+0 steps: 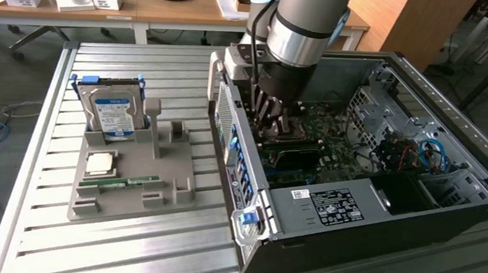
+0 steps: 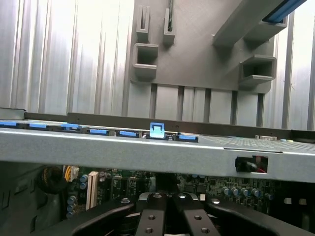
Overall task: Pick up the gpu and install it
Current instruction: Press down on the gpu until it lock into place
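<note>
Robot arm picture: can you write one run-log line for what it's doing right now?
gripper: shut | place: inside open grey computer case, over green motherboard | grey parts tray: silver hard drive with blue label standing in it

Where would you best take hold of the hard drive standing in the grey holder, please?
Grip it by its upper part, coming straight down from above. The hard drive stands upright with its lower end in a slot of the grey holder, so its top edge stands free.

I see a ribbed, dull-shiny metal surface (image 1: 133, 245), a matt grey, seemingly plastic holder (image 1: 129, 186), and a brushed-metal case (image 1: 453, 93) around the end effector (image 1: 273, 109).
</note>
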### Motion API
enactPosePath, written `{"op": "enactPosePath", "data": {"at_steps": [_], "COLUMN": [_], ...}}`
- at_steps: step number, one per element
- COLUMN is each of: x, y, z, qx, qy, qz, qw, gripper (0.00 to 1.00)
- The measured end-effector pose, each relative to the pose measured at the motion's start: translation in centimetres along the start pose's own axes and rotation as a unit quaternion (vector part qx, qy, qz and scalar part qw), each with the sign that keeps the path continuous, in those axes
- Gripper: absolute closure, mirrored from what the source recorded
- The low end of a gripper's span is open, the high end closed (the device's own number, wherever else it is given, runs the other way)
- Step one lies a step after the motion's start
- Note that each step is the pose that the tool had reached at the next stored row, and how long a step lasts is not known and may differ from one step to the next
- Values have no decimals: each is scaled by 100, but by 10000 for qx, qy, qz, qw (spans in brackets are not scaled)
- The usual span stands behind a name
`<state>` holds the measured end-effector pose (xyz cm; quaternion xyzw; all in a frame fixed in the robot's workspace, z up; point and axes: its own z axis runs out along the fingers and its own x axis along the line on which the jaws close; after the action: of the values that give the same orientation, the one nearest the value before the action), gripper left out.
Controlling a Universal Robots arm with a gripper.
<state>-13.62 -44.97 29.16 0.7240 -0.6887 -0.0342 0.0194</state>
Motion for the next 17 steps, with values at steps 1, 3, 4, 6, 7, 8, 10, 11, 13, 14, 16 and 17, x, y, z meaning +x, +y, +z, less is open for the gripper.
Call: {"op": "enactPosePath", "data": {"at_steps": [1,3,4,6,7,8,10,11,13,14,16,17], "x": [-1,-1,-2,-2,-2,-2,-2,-3,-4,-5,-6,-5], "y": [9,28,35,36,36,39,59,71,91,96,103,103], "z": [1,2,3,3,3,3,4,6,8,9,9,8], "qx": [0,0,0,0,0,0,2,3,7,7,6,6], "qy": [0,0,0,0,0,0,1,0,0,0,0,0], "qz": [0,0,0,0,-1,0,-1,-1,-3,-2,0,0], "qw": [10000,10000,10000,10000,10000,10000,10000,10000,10000,10000,10000,10000], "gripper": [89,89,89,89,89,89,89,89,89,89,89,89]}}
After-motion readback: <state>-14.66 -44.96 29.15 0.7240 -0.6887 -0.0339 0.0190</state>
